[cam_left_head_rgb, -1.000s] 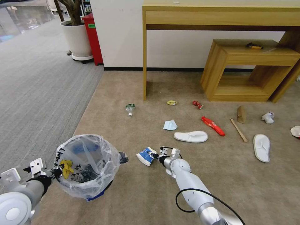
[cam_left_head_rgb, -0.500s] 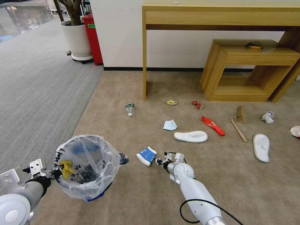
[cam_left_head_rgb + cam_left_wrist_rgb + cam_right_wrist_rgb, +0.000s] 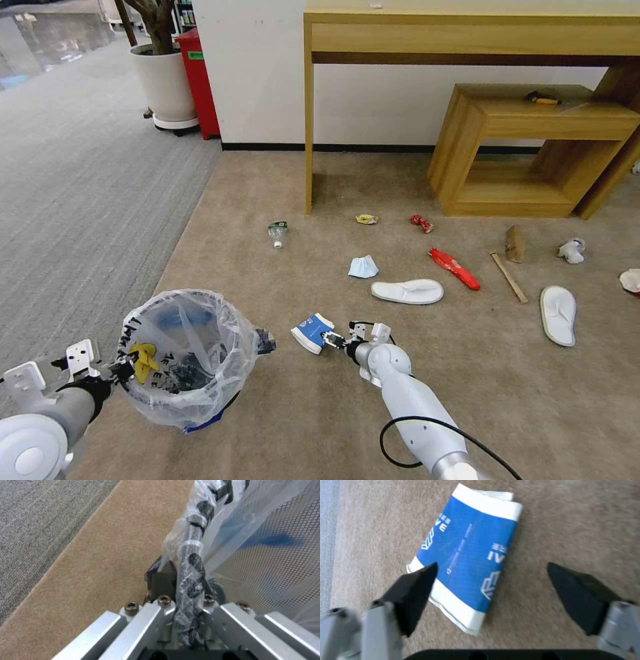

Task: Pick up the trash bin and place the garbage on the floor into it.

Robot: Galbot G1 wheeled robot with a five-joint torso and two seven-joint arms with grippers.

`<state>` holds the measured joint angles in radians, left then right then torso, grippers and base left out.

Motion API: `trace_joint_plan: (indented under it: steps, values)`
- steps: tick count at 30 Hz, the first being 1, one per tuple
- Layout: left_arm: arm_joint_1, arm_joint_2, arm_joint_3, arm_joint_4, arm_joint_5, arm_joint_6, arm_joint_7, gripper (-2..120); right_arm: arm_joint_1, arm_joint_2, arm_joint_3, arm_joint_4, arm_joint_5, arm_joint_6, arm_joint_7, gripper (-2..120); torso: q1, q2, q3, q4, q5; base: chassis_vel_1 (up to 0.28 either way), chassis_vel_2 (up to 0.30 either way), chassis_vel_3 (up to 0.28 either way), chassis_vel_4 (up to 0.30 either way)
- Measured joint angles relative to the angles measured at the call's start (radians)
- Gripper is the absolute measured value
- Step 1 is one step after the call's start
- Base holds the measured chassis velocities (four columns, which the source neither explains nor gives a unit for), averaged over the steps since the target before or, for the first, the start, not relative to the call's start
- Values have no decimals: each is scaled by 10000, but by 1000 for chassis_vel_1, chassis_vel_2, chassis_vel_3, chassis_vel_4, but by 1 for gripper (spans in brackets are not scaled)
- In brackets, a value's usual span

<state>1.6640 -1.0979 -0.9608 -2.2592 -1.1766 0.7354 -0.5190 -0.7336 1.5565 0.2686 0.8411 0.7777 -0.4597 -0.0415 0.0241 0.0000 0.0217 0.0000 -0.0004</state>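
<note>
- Left gripper point(image 3: 119, 369) is clamped on the near-left rim of the trash bin point(image 3: 190, 353). In the left wrist view the bag-wrapped rim point(image 3: 191, 580) runs straight between the closed fingers. Probably holding the rim keeps the mouth facing up and close to the work, so drops are short.
- Bin sits near-left on the beige floor point(image 3: 467, 373), just inside the edge of the grey ribbed carpet point(image 3: 80, 200). I can't tell whether its base touches the floor.
- Right gripper point(image 3: 491, 585) is spread wide and low over the blue-white packet point(image 3: 312, 332). One fingertip point(image 3: 416, 585) overlaps the packet's edge, the other is over bare carpet beside it. Nothing gripped yet; looks like a straddle to pinch across the packet's width.
- Packet: flat, folded, blue panel with white print, white bands at both ends. It lies just right of the bin, so transfer is short.
- Bin: small, round, dark mesh wall, clear liner with black marks, liner bunched over the rim.
- Remaining litter lies farther out and right: slipper point(image 3: 407, 291), second slipper point(image 3: 558, 315), red wrapper point(image 3: 454, 268), wooden stick point(image 3: 509, 277), clear bottle point(image 3: 277, 233).
</note>
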Motion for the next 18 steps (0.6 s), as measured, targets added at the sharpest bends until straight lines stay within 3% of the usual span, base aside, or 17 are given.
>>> trace_joint_plan:
  steps: [4, 18]
  values:
    - [32, 21, 0, -2, 7, 0, 28, 0, 284, 121, 45, -486, -327, 205, -357, 100, 0, 0, 0, -1, -1, 0, 0, 0, 0]
    - [191, 42, 68, -85, 208, 0, 203, 0, 621, 316, 33, -1200, -786, 583, -1460, 100, 0, 0, 0, -1, -1, 0, 0, 0, 0]
